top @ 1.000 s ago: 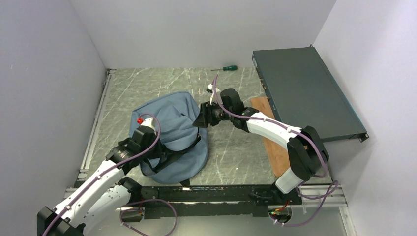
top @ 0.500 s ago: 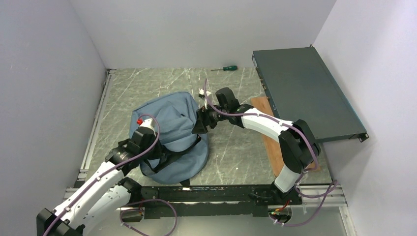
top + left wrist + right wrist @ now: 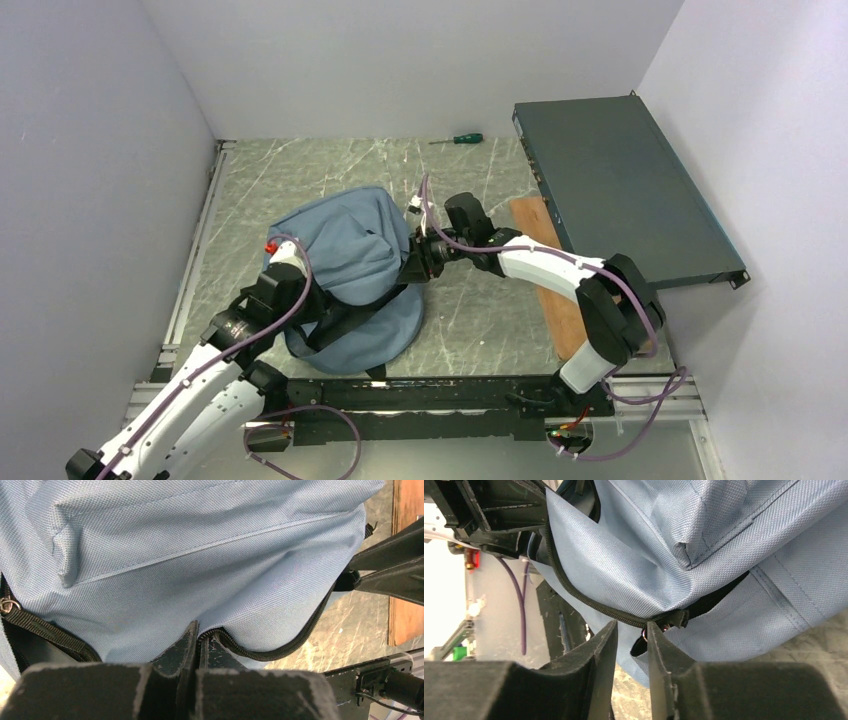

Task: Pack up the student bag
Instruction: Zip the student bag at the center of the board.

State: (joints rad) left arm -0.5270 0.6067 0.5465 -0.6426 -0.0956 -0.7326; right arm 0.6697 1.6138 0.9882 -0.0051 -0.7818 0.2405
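Observation:
The grey-blue student bag (image 3: 345,255) lies mid-table, its flap bunched up. My left gripper (image 3: 303,303) is at the bag's near-left side. In the left wrist view it (image 3: 198,636) is shut on the bag's zipper edge (image 3: 260,652), with blue fabric (image 3: 200,555) filling the view. My right gripper (image 3: 412,263) is at the bag's right side. In the right wrist view its jaws (image 3: 631,628) stand a narrow gap apart, tips right under the zipper's end (image 3: 669,617), with a small metal ring (image 3: 644,631) by the right finger. The black lining (image 3: 719,597) shows through the opening.
A flat dark grey metal box (image 3: 620,190) lies at the right, partly over a wooden board (image 3: 548,285). A green-handled screwdriver (image 3: 458,139) lies at the back. White walls close in on left, back and right; a metal rail (image 3: 195,250) runs along the left edge.
My right gripper has moved in toward the bag's right edge and a little nearer. My left arm has barely moved, and the flap is bunched much as before.

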